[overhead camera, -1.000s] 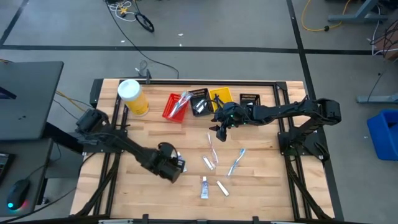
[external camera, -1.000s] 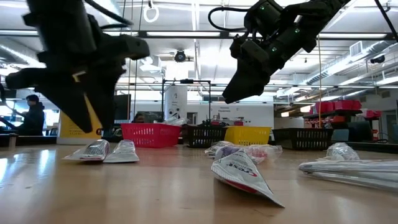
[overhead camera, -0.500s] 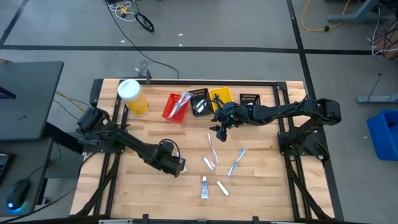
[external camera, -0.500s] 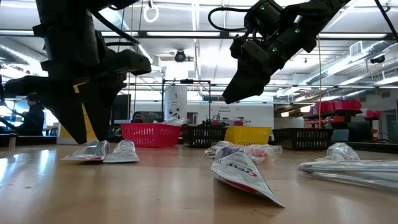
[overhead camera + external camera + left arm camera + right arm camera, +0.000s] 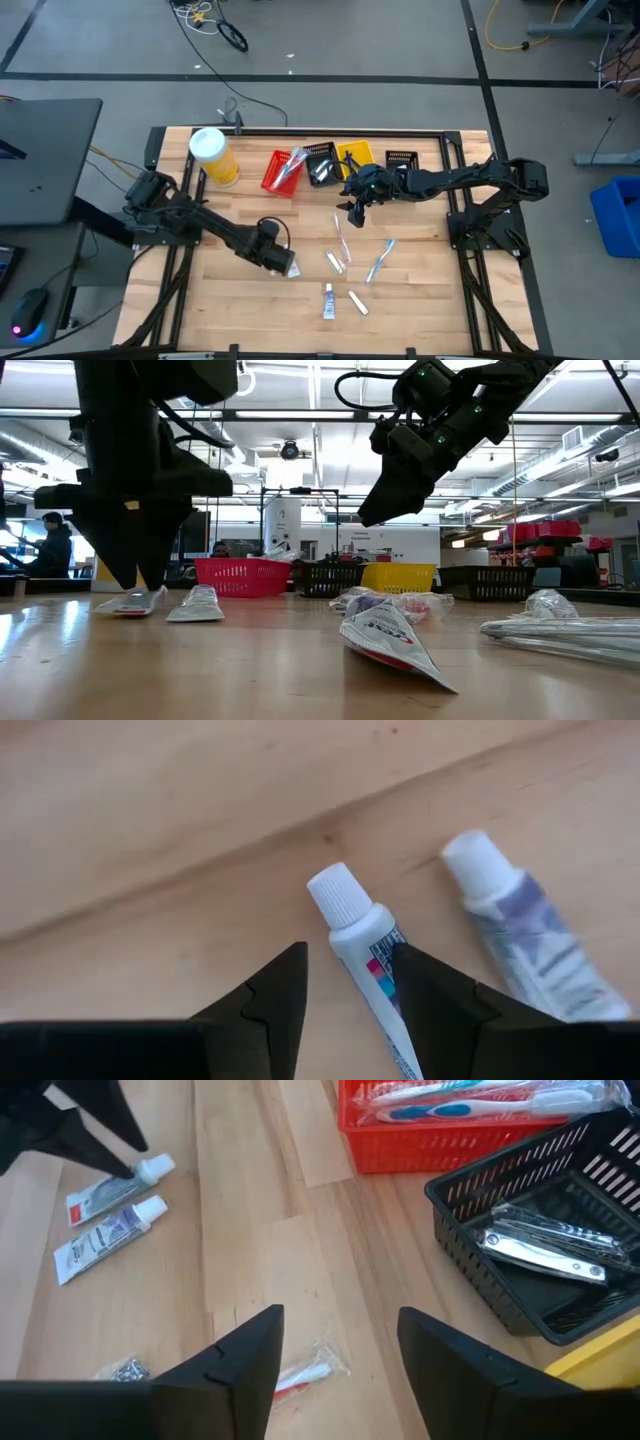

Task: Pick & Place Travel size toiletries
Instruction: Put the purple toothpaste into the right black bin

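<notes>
Two small white tubes with white caps lie flat side by side on the wooden table: one (image 5: 355, 935) between my left fingers, the other (image 5: 520, 930) beside it. Both show in the low view, the first tube (image 5: 130, 603) and the second (image 5: 197, 603). My left gripper (image 5: 345, 985) is open and points down over the first tube; in the high view the left gripper (image 5: 280, 262) hides most of both. My right gripper (image 5: 352, 212) hovers open and empty above the table, near the bins. Toothbrushes (image 5: 380, 260), two nail clippers and one more tube (image 5: 328, 300) lie near the table's middle. My left gripper's open fingers come from above and stand astride the first tube just behind its cap (image 5: 340, 895). One finger (image 5: 430, 990) lies right against the tube's side (image 5: 375, 955); whether it touches I cannot tell. The tube lies flat on the table.
A red bin (image 5: 283, 170) holding toothbrushes, a black bin (image 5: 320, 163) with metal clippers, a yellow bin (image 5: 355, 157) and another black bin (image 5: 400, 160) line the far edge. A yellow, white-lidded canister (image 5: 213, 155) stands at the far left. A wrapped item (image 5: 300, 1372) lies below my right gripper.
My left gripper has moved a little toward the table's far and left edges and come down, so its open fingers now straddle one tube. My right gripper has stayed still.
</notes>
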{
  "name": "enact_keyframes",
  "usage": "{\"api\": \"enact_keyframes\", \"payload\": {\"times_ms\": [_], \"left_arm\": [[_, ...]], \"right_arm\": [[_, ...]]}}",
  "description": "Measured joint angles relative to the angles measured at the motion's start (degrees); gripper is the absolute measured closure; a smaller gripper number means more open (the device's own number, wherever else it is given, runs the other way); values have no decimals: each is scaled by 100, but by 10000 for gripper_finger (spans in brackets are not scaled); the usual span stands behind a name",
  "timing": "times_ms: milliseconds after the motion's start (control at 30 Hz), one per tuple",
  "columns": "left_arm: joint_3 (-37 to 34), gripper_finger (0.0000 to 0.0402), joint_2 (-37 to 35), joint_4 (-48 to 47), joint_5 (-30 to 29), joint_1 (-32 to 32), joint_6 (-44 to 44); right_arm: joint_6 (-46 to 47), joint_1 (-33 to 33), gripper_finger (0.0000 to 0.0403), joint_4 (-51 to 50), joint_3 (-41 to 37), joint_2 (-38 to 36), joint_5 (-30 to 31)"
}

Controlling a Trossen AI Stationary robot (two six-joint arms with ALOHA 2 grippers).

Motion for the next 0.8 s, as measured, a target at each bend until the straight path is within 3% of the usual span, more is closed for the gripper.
{"api": "enact_keyframes", "payload": {"times_ms": [167, 500, 800], "left_arm": [[114, 244, -108, -30, -186, 104, 187], [96, 244, -72, 49, -23, 88, -782], [63, 244, 141, 239, 42, 80, -1003]], "right_arm": [[0, 0, 197, 0, 0, 0, 0], [0, 1, 179, 4, 0, 2, 2], [-105, 1, 189, -17, 0, 2, 7]]}}
